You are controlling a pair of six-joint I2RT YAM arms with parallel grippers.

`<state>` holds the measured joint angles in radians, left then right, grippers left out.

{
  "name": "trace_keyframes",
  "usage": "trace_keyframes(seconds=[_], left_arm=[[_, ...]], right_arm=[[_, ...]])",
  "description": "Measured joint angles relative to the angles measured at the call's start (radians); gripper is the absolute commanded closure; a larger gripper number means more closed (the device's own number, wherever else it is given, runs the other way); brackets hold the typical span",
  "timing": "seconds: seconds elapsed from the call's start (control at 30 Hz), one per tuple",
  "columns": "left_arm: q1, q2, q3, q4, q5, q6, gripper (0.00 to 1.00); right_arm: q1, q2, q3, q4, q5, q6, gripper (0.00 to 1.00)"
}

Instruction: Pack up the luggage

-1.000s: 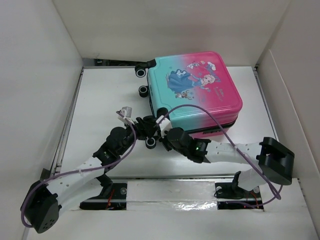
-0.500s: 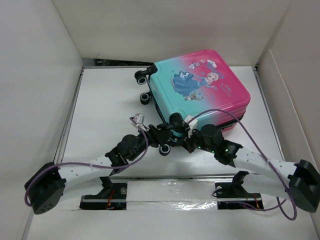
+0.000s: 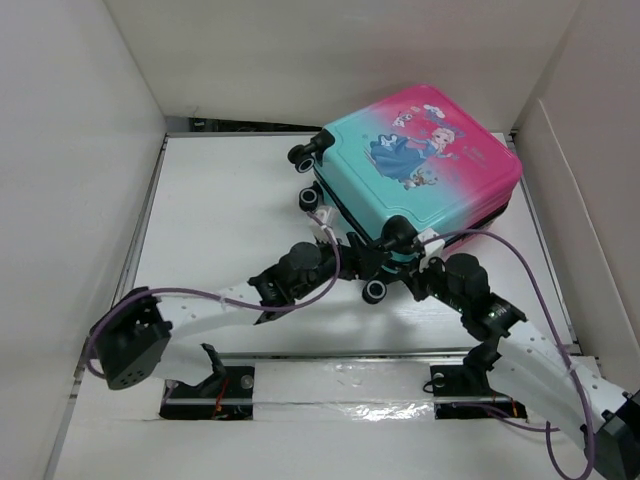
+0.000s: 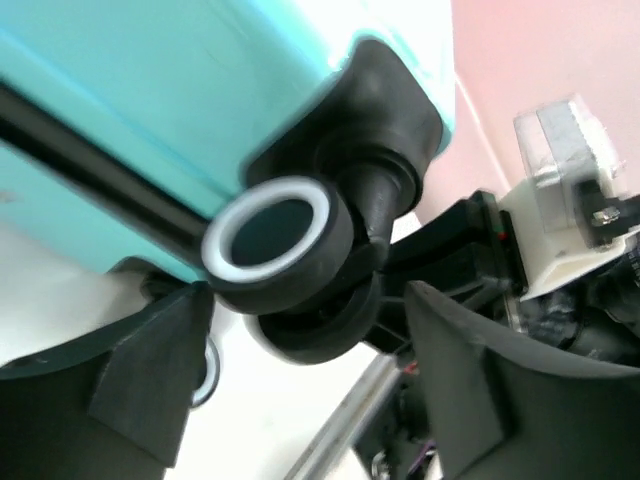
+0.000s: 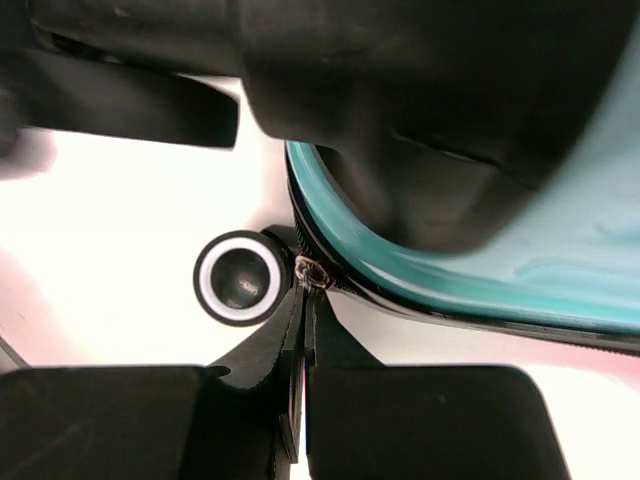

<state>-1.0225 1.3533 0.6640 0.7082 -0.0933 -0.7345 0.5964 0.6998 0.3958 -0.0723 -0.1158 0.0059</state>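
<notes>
The closed luggage sits upper right in the top view; the left gripper straddles 1 wheel, released, likely to steady it, while the right gripper is clenched on the zip pull, apparently to draw it.

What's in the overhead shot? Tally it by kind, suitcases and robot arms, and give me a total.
Suitcase: 1
Robot arms: 2 (left arm, right arm)
Total: 3
</notes>
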Motion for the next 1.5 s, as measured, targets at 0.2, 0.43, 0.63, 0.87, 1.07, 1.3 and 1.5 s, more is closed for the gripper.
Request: trace_keyframes(seconds=[0.2,0.43,0.63,0.87,1.07,1.3,1.5], left_arm=[[0.175,-0.281,-0.002,-0.269,-0.085,0.015,0.14],[0.487,-0.344,0.116,-0.488,-0.094,0.128,0.15],[0.547,-0.029,0.461,-0.610,0.024,0.448,0.15],[0.550,0.214,0.601,-0.773,0.077,0.797,0.08],[0.546,0.285,0.647,-0.824,0.078,0.923,0.07],[0.547,0.341,0.762,-0.826,0.032,1.027,0.06],[0.558,0.467,0.924,-0.849,0.053,1.083,0.09]], right_arm=[[-0.001,-0.114,-0.042,-0.056,0.011,-0.003,1.00],[-0.002,-0.143,-0.052,-0.070,0.006,-0.005,1.00],[-0.014,-0.143,-0.053,-0.070,-0.016,-0.012,1.00],[-0.028,-0.137,-0.053,-0.061,-0.055,-0.023,1.00],[-0.035,-0.146,-0.079,-0.024,-0.100,-0.027,1.00],[-0.040,-0.151,-0.085,-0.016,-0.127,-0.029,1.00],[-0.040,-0.151,-0.085,-0.016,-0.140,-0.029,1.00]])
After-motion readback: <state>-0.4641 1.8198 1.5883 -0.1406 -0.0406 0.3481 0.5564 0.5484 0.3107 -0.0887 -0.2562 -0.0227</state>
